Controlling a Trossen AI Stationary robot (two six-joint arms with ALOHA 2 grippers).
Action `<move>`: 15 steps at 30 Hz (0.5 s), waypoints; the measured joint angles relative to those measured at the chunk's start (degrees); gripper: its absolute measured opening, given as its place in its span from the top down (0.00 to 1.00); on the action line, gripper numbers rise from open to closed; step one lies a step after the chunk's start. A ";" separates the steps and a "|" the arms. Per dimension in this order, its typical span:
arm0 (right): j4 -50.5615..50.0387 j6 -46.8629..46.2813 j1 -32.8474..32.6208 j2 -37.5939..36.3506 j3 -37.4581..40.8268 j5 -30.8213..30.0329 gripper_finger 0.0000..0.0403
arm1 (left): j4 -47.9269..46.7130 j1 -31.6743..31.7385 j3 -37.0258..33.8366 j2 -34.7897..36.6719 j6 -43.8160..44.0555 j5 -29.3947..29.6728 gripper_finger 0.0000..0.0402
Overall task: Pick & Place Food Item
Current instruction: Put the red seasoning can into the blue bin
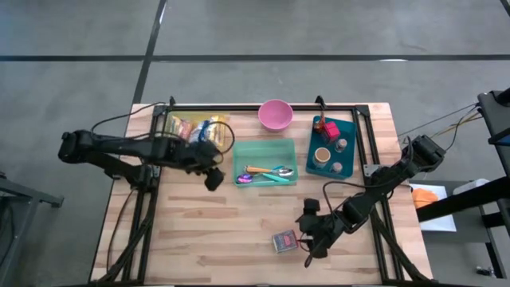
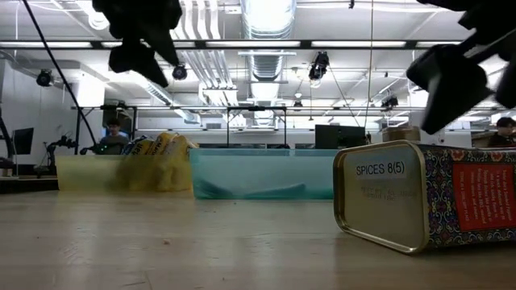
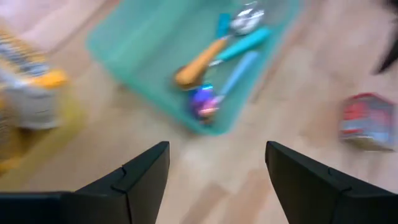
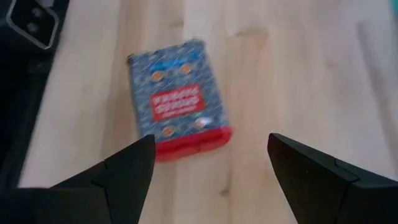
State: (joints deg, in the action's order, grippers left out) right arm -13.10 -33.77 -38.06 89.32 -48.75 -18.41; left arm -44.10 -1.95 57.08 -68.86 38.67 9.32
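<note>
Here, spice tin near front edge, unheld

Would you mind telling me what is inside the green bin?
The green bin holds cutlery: an orange-handled piece, teal-handled pieces and a purple one. Anything beneath them is hidden.

Bare wooden table before the teal bin; spice tin alone near front.

Overhead looks straight down; low camera sits level; both show the tin.
</note>
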 joint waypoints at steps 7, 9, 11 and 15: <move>-1.00 -4.33 -0.18 0.26 -0.01 3.82 0.26 | 4.21 -7.92 0.00 -1.15 1.91 0.04 0.32; -1.36 -5.59 -0.18 0.31 0.00 4.66 0.30 | 5.00 -9.85 -0.04 -2.67 1.91 0.04 0.32; -1.36 -6.54 -0.20 0.31 0.00 5.23 0.35 | 5.97 -11.55 0.00 -4.08 1.93 0.04 0.32; -1.47 -8.64 -0.34 0.31 0.02 5.69 0.47 | 9.33 -14.46 0.00 -7.50 1.93 0.00 0.32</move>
State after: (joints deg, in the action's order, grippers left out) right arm -14.57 -42.41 -38.40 89.62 -48.73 -12.71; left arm -34.77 -16.41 57.08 -76.36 40.60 9.32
